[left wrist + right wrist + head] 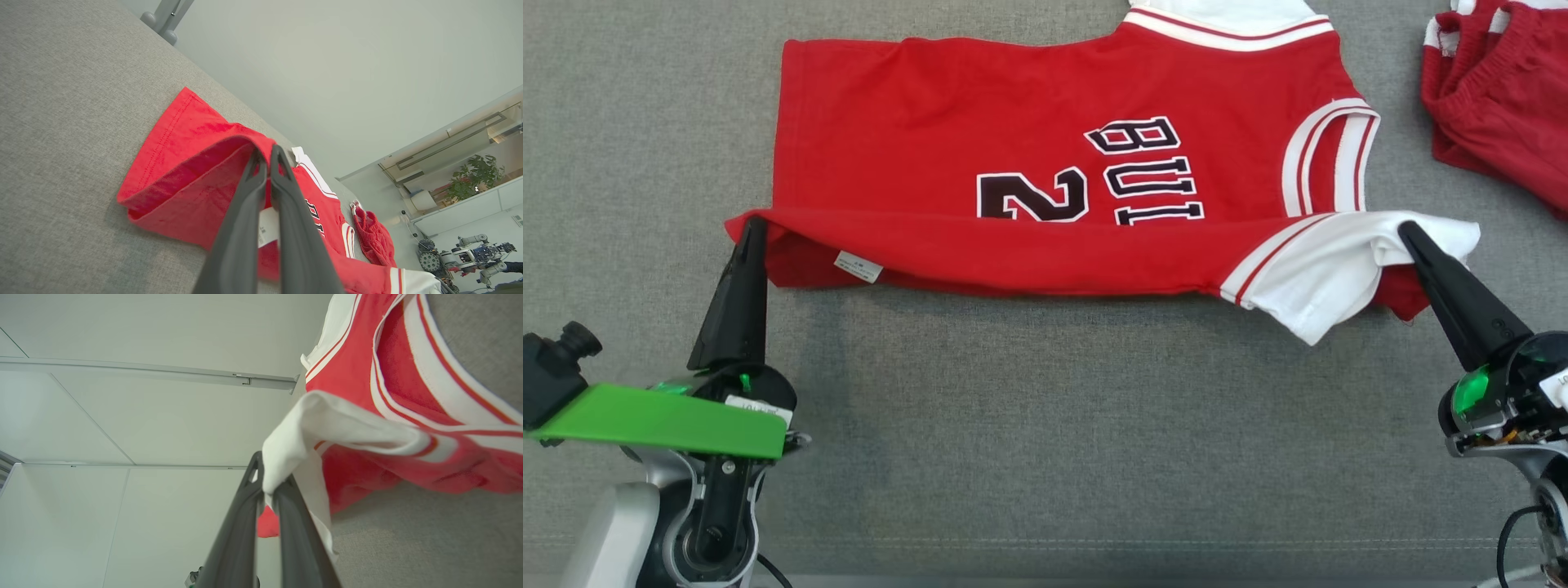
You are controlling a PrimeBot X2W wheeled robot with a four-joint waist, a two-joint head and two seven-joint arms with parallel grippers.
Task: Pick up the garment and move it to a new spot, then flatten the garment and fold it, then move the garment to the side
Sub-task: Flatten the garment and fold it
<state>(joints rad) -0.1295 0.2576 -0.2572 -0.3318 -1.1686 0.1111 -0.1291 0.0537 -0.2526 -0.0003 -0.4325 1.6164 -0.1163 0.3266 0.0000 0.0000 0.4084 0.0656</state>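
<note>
The garment [1029, 163] is a red jersey with white sleeves and dark lettering, lying across the grey surface with its near long edge lifted and rolled over toward the far side. My left gripper [754, 222] is shut on the red hem corner at the left end, also seen as the gripper [267, 153] pinching the folded red cloth [184, 171]. My right gripper [1406, 229] is shut on the white sleeve [1331, 269] at the right end; the right wrist view shows the gripper [267, 482] clamping that white cloth [327, 424].
A second red garment [1499, 98] lies bunched at the far right of the grey fabric surface [1045, 425]. The surface stretches open toward me in front of the jersey. A green plate [662, 420] sits on my left wrist.
</note>
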